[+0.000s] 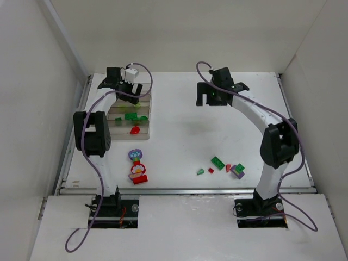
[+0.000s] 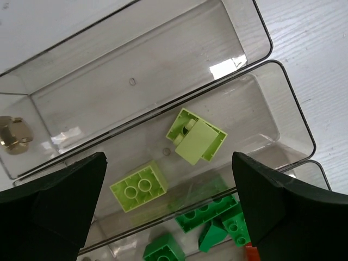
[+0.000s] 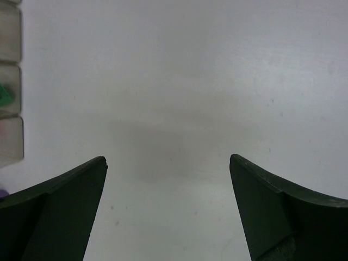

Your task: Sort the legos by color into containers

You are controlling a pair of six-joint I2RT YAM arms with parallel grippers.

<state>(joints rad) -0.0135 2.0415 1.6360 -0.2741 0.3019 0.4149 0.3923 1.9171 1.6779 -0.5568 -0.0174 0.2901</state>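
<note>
Legos (image 2: 138,186), lime, in tray (image 2: 283,111); L end effector (image 2: 168,163) above, spread

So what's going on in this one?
Lego sorting, partway through. The left gripper hangs open over the tray, above the compartment with two lime bricks; green ones lie in the next. The right gripper is open and empty over bare table. Several loose bricks and the flower piece lie unsorted.

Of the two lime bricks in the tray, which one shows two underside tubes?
The leftmost lime brick in the left wrist view: hollow underside faces up, showing two tubes.
</note>
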